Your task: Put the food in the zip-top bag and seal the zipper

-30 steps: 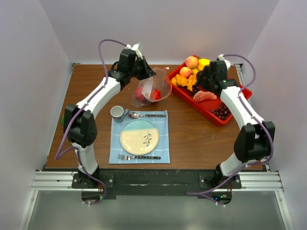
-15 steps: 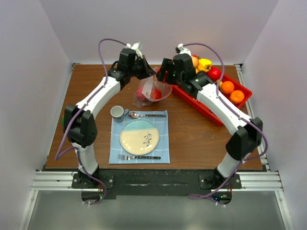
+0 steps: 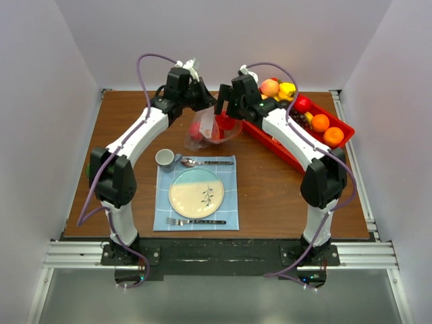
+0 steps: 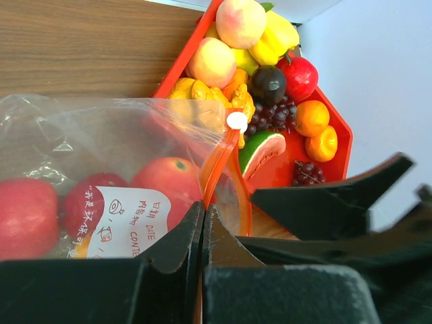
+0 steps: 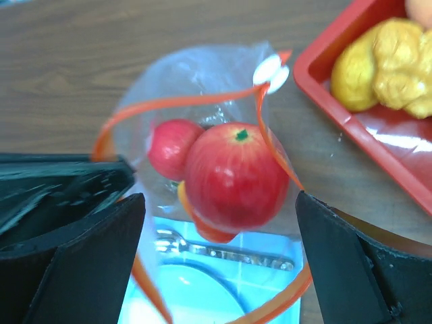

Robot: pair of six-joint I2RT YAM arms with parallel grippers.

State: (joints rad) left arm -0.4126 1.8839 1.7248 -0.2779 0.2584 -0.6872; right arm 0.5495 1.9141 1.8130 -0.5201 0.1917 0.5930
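My left gripper (image 4: pixel 204 214) is shut on the orange-red zipper (image 4: pixel 214 165) edge of the clear zip-top bag (image 3: pixel 214 129), holding its mouth up and open. My right gripper (image 5: pixel 216 202) hovers over that mouth, open wide. A large red apple (image 5: pixel 233 177) sits inside the bag between the spread fingers (image 5: pixel 358 266) and touches neither; a smaller red fruit (image 5: pixel 169 148) lies beside it. More food fills the red tray (image 3: pixel 345 128): peach (image 3: pixel 270 88), yellow piece (image 3: pixel 288 89), red apple (image 3: pixel 302 103), oranges (image 3: pixel 320 123), watermelon slice (image 4: pixel 262 150) and grapes (image 4: pixel 270 115).
A blue placemat (image 3: pixel 229 202) lies near the front with a plate (image 3: pixel 196 192), spoon (image 3: pixel 206 163) and fork (image 3: pixel 192 221). A small cup (image 3: pixel 165 158) stands at its top-left corner. White walls close in the table on three sides.
My right arm swung left from the tray to above the bag mouth, and its jaws spread wider. The large red apple now lies in the bag. My left gripper stayed put.
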